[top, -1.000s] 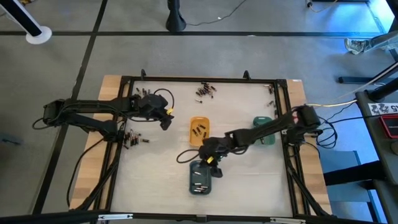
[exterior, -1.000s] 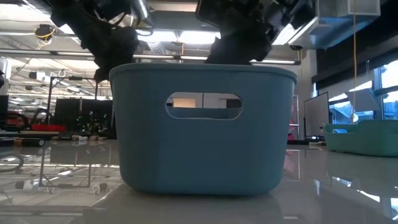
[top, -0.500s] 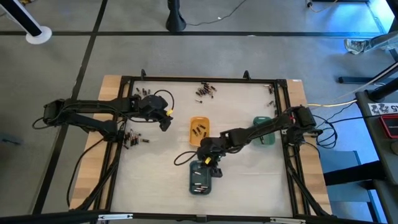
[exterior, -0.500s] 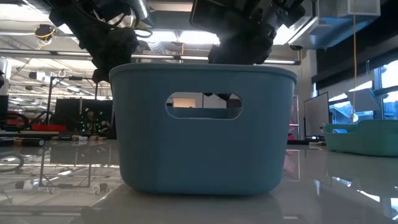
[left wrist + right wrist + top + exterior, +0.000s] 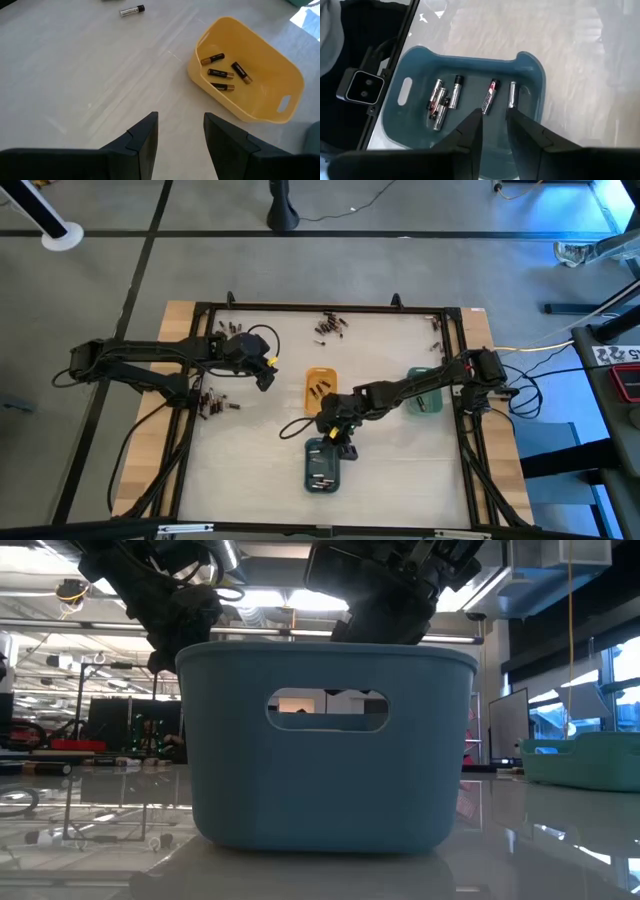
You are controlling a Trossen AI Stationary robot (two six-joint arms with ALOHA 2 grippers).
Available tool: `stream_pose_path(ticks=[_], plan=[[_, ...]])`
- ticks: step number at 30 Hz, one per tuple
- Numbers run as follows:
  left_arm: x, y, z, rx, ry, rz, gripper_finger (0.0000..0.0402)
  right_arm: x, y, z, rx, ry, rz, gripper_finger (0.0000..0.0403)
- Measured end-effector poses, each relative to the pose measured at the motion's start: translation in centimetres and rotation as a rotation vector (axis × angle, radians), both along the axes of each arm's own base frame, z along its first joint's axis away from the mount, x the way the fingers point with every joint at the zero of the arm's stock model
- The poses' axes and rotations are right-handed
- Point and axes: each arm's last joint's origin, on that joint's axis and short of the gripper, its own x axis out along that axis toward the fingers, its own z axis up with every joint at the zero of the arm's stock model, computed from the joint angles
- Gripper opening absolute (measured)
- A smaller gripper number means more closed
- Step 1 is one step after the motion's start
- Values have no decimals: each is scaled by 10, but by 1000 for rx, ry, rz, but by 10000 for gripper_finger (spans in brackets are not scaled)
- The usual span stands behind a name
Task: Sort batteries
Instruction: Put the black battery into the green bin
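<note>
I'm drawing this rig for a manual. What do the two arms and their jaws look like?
Both arms are dark, slim and jointed, with black cables looping alongside them. The left gripper and the right gripper each carry a small yellow mark near the tip. The wrist views show two flat, angular, matte black fingers on each, with a narrow gap between them.

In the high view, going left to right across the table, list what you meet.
Loose batteries by the left edge → left gripper → orange tray → right gripper → green tray
</note>
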Motion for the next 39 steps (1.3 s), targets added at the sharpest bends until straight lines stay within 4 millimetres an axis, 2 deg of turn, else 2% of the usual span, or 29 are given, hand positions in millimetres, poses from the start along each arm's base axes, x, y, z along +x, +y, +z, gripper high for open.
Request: stream_pose_path(ticks=[3,11,16,21,28,34,39], plan=[[-5,-2,-4,-58,56,11,147,-4,-11,10,-7,-1,-18,91],[-38,-14,-22,-323,398,200,147,-29,-45,41,-144,14,-39,92],[-40,-32,-23,-444,452,73,147,-43,-62,56,-205,15,-27,92],[-43,-46,-27,-408,559,-89,147,-54,-75,72,-235,-13,-35,92],[-34,-56,-44,-343,708,-262,147,-72,-77,91,-281,-20,-64,92],[-28,-62,-60,-299,838,-358,147,-90,-79,113,-320,-50,-158,92],[-27,-63,-63,-201,863,-374,147,-98,-79,123,-319,-85,-182,92]])
